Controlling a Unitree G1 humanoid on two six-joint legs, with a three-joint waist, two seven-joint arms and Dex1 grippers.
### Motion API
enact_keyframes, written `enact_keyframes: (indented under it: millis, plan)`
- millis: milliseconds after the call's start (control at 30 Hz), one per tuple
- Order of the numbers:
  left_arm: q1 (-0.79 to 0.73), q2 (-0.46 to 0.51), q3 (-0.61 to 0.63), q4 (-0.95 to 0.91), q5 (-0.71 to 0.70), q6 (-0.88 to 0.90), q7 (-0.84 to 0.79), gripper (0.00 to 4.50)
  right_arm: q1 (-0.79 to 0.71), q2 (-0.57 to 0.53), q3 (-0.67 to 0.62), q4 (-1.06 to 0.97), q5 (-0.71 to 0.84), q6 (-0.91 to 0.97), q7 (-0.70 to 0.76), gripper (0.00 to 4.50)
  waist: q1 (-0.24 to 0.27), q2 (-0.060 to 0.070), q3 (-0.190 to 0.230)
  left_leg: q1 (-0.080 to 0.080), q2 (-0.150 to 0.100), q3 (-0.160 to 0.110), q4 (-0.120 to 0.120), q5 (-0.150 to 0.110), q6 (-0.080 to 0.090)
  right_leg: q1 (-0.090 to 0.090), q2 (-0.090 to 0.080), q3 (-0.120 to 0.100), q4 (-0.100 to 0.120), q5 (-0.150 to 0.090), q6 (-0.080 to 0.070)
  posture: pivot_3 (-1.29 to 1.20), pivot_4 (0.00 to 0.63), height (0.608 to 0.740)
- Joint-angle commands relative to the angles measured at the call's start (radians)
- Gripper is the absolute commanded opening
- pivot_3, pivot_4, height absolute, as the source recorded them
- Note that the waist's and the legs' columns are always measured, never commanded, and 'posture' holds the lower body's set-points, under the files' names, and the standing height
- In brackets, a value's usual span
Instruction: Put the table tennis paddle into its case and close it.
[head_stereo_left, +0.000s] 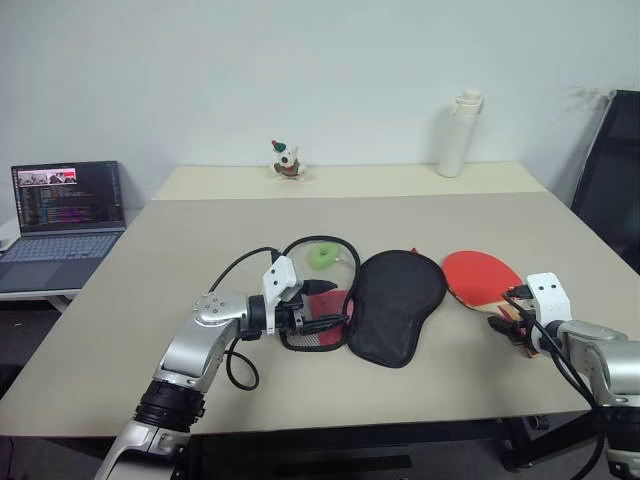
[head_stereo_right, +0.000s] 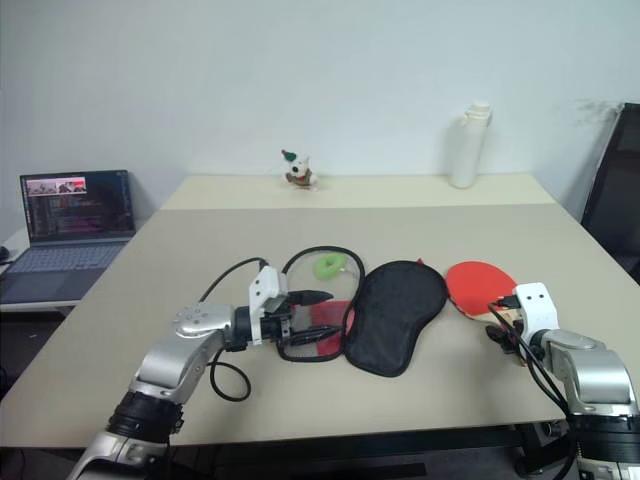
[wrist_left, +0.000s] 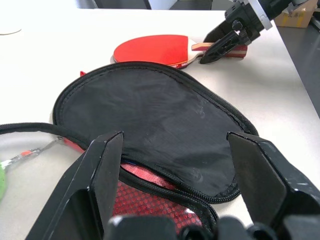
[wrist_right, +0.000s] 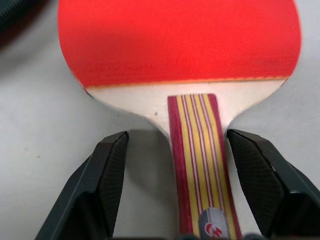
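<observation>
red rubber of the table tennis paddle (head_stereo_left: 478, 274) is seen flat on the table (head_stereo_left: 150, 300), just right of the case (head_stereo_left: 396, 305). its handle is straddled by the spread right gripper (wrist_right: 175, 190), ungripped. the left gripper (wrist_left: 180, 175) is held wide apart at the case's narrow end.

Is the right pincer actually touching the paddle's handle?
Apart. The right wrist view shows bare table between each finger of the right pincer and the paddle's handle.
</observation>
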Motion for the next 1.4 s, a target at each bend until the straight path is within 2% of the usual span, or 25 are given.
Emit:
enact_keyframes:
  millis: [33, 167, 300, 400, 433, 567, 700, 800, 1200, 1300, 1400]
  plan:
    - [-0.003, 0.003, 0.020, -0.024, -0.007, -0.010, 0.008, 3.60, -0.021, -0.009, 0.006, 0.007, -0.011, -0.043, -0.013, 3.43, -0.001, 0.000, 0.000, 0.000, 0.000, 0.000, 0.000, 0.000, 0.000, 0.000, 0.000, 0.000, 0.000, 0.000, 0.000, 0.00, 0.150, 0.740]
    - [-0.001, 0.007, 0.021, -0.036, -0.009, -0.002, 0.013, 3.60, -0.027, -0.027, -0.025, -0.010, -0.006, -0.053, -0.024, 3.43, -0.001, 0.000, 0.000, 0.000, 0.000, 0.000, 0.000, 0.000, 0.000, 0.000, 0.000, 0.000, 0.000, 0.000, 0.000, 0.00, 0.150, 0.740]
    - [0.005, 0.015, 0.026, -0.050, -0.012, 0.009, 0.021, 3.60, -0.046, -0.057, -0.110, -0.140, 0.129, 0.079, 0.056, 3.43, 0.000, 0.000, 0.000, -0.001, 0.001, 0.000, 0.000, 0.000, 0.000, -0.001, 0.000, 0.000, 0.000, 0.000, 0.000, 0.00, 0.150, 0.740]
    - [0.008, 0.020, 0.028, -0.057, -0.015, 0.016, 0.022, 3.60, -0.049, -0.073, -0.122, -0.185, 0.178, 0.133, 0.079, 3.43, 0.000, 0.000, 0.000, -0.001, 0.005, 0.000, 0.000, 0.000, 0.000, -0.001, 0.000, 0.000, 0.000, 0.000, 0.000, 0.00, 0.150, 0.740]
    - [0.007, 0.024, 0.031, -0.056, -0.017, 0.018, 0.020, 3.60, -0.053, -0.070, -0.130, -0.203, 0.199, 0.155, 0.083, 3.61, 0.001, 0.000, 0.000, 0.000, 0.006, 0.000, 0.000, 0.000, 0.000, 0.000, 0.000, 0.000, 0.000, 0.000, 0.000, 0.00, 0.150, 0.740]
    - [-0.003, 0.036, 0.053, -0.047, -0.044, 0.034, 0.008, 3.60, -0.094, -0.001, -0.170, -0.286, 0.326, 0.306, 0.086, 4.47, -0.002, 0.000, 0.000, 0.000, 0.007, 0.001, 0.000, 0.000, 0.000, 0.000, 0.002, 0.000, 0.000, 0.000, 0.000, 0.00, 0.150, 0.740]
    - [-0.019, 0.060, 0.107, -0.045, -0.107, 0.092, -0.017, 3.60, -0.119, 0.149, -0.150, -0.314, 0.377, 0.406, 0.021, 4.47, -0.002, -0.001, 0.000, 0.000, 0.010, 0.001, 0.000, 0.000, 0.000, -0.001, 0.004, 0.000, 0.000, 0.001, -0.001, 0.00, 0.150, 0.740]
    - [-0.024, 0.075, 0.113, -0.040, -0.100, 0.094, -0.012, 3.60, -0.131, 0.204, -0.116, -0.263, 0.348, 0.375, -0.020, 4.47, -0.001, -0.001, 0.000, 0.000, 0.011, 0.000, 0.000, 0.000, 0.000, -0.001, 0.005, -0.001, 0.000, 0.001, -0.002, 0.00, 0.150, 0.740]
    - [-0.004, 0.080, 0.110, -0.088, -0.094, 0.114, 0.024, 3.60, -0.189, 0.262, -0.051, -0.054, 0.289, 0.235, -0.083, 4.47, -0.001, -0.001, 0.000, 0.000, 0.010, 0.001, 0.000, 0.000, 0.000, -0.001, 0.004, 0.000, -0.001, 0.001, -0.002, 0.00, 0.150, 0.740]
    - [-0.004, 0.079, 0.108, -0.094, -0.096, 0.118, 0.029, 3.60, -0.214, 0.273, -0.029, -0.004, 0.275, 0.186, -0.089, 3.85, -0.002, -0.001, 0.000, 0.000, 0.011, 0.002, 0.000, 0.000, 0.000, -0.001, 0.005, 0.000, -0.001, 0.001, -0.002, 0.00, 0.150, 0.740]
    - [-0.008, 0.077, 0.104, -0.093, -0.094, 0.118, 0.029, 3.60, -0.256, 0.278, 0.004, 0.067, 0.252, 0.127, -0.087, 2.87, -0.003, -0.001, 0.000, 0.000, 0.010, 0.002, 0.000, 0.000, 0.000, -0.001, 0.005, 0.000, -0.001, 0.001, -0.002, 0.00, 0.150, 0.740]
